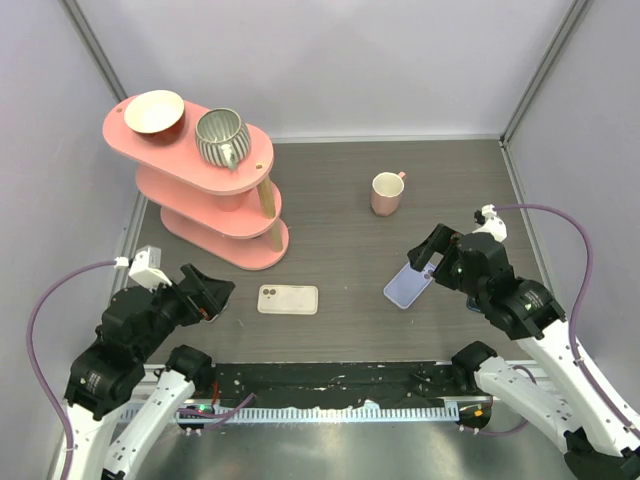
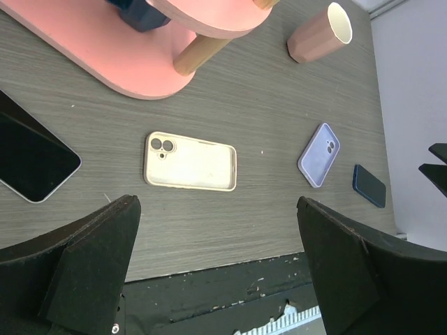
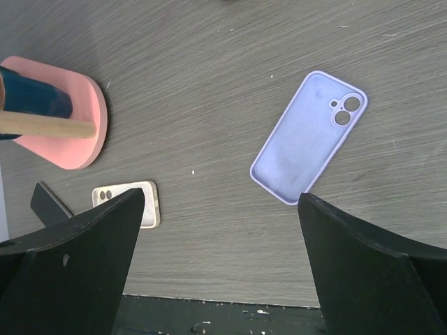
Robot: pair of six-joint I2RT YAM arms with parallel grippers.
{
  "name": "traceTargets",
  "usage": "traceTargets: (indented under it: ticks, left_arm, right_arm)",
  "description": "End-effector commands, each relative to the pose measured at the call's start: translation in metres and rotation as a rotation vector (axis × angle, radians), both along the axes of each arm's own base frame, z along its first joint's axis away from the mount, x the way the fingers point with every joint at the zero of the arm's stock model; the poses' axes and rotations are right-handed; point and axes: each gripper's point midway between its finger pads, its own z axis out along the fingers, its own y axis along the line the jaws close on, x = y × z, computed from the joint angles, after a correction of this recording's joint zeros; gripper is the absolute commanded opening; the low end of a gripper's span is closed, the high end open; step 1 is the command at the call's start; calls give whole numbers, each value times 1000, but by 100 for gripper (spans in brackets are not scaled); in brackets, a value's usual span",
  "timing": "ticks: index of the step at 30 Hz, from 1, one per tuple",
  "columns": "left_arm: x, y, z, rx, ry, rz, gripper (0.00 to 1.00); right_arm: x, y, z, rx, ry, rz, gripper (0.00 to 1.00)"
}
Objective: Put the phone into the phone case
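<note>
Phone (image 2: 31, 157), dark screen up, pale rim, flat on the bench (image 2: 279, 105) at the far left of the left wrist view, partly cut off by the frame. Hidden beneath the left arm in the top view. Close by, the left tool (image 2: 215, 209), spread wide and pinching nothing, facing a cream case (image 2: 190, 162) with two round camera openings, apparently hollow side up. Likewise spread wide and empty, the right tool (image 3: 220, 197), above a lilac case (image 3: 307, 136) lying at a diagonal, well apart from the cream one. Just beside the lilac case, a small dark blue slab (image 2: 368, 185); phone or case, cannot tell.

Probably a rigid, thin, fairly weighty slab with slick glass on top and little height to catch. Best pinched across the two long edges near the middle, never on the screen; may need tipping up off the bench first. Likely to skate under a sideways push. Cases probably soft and light, prone to shifting during press-in, so worth pinning with the other tool. Cream case judged the likelier match, being nearest; not certain.
</note>
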Motion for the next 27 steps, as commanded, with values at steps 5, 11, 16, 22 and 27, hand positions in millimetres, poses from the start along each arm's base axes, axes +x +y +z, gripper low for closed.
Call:
traceTargets:
  ticks: [5,11,16,22,27]
  left_arm:
    - [13,-3,12,9,-67,-4,100]
    - [16,-1,0,27,-41,6,100]
    - [19,3,-15,22,-19,48,100]
    - [15,6,-2,18,-99,37,100]
    - [10,22,6,63,-132,87,100]
  right_arm:
    - [9,-14,3,-6,-8,-123,98]
    - [13,-34,-4,-44,33,-276,97]
    - [17,-77,-12,-181,80,-577,97]
    - [26,-90,-30,-290,152,-740,97]
    - [29,-98,-43,-310,218,-831,97]
